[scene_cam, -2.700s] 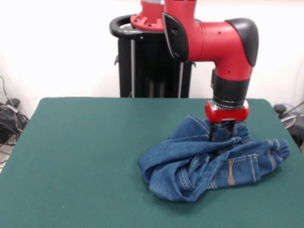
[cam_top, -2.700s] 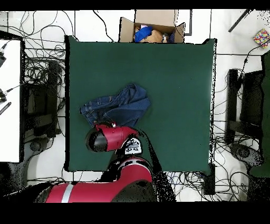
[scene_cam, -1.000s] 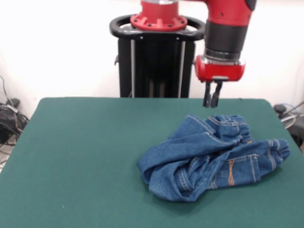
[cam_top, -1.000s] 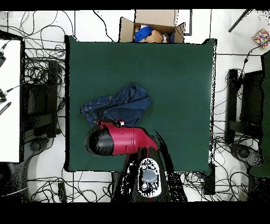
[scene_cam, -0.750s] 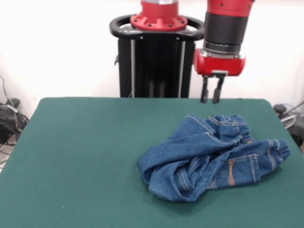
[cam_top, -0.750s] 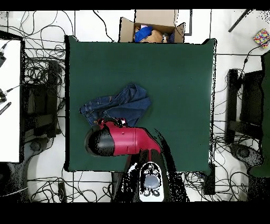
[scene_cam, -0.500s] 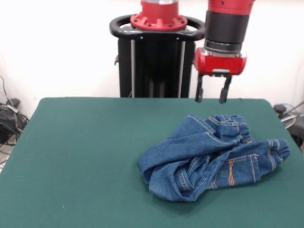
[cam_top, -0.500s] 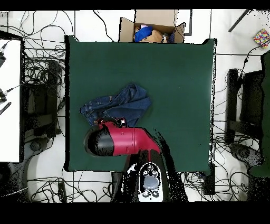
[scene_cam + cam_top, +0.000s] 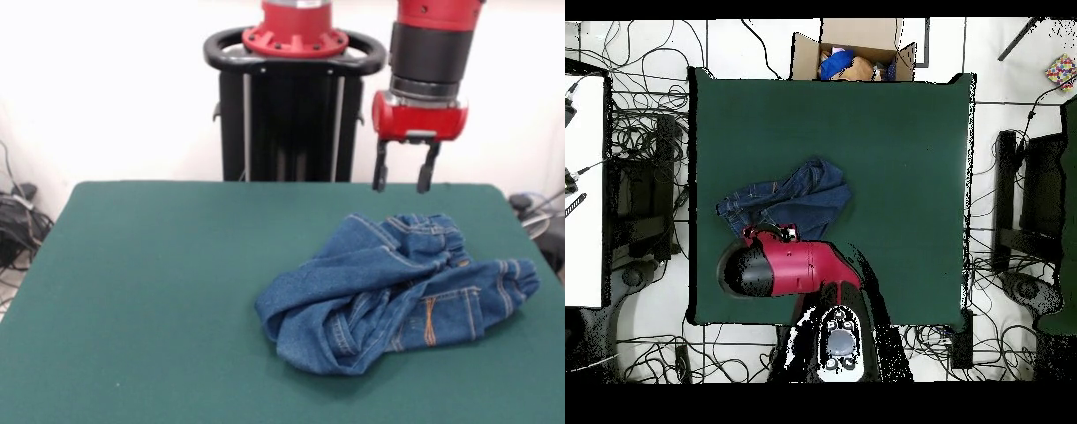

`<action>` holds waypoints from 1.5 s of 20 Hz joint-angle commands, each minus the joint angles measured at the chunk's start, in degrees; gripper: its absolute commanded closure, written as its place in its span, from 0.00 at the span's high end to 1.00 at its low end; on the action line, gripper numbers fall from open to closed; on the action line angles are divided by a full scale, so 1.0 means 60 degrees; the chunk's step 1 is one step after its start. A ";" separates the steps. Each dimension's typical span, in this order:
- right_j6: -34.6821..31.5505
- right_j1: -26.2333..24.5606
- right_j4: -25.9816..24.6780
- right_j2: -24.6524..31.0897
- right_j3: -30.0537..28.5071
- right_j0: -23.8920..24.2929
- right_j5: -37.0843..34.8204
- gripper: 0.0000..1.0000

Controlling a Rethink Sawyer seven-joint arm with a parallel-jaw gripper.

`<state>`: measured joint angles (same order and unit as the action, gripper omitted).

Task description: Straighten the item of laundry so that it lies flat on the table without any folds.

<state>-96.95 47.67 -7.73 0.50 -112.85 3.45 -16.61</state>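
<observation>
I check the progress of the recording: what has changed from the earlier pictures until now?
The gripper let go of the jeans at their waistband, rose clear above them, and opened its fingers. The jeans stayed crumpled and folded at the same place on the table.

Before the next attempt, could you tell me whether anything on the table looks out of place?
Yes: the jeans lie bunched on the table, one leg folded over the other, not flat. The open gripper hangs above them, empty.

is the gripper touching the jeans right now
Apart. The front view shows the open gripper hanging above the jeans, with white wall and green table visible between them.
</observation>
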 commanded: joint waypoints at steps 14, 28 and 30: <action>-0.1558 -0.3114 0.0306 0.0313 0.1324 -0.0315 0.2057 1.00; -0.1803 -0.2955 0.0426 0.0243 0.0971 -0.0501 0.2267 1.00; -0.1847 -0.2847 0.0476 0.0214 0.0910 -0.0571 0.2167 1.00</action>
<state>-96.95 30.61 -7.67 0.52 -109.20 1.31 -4.72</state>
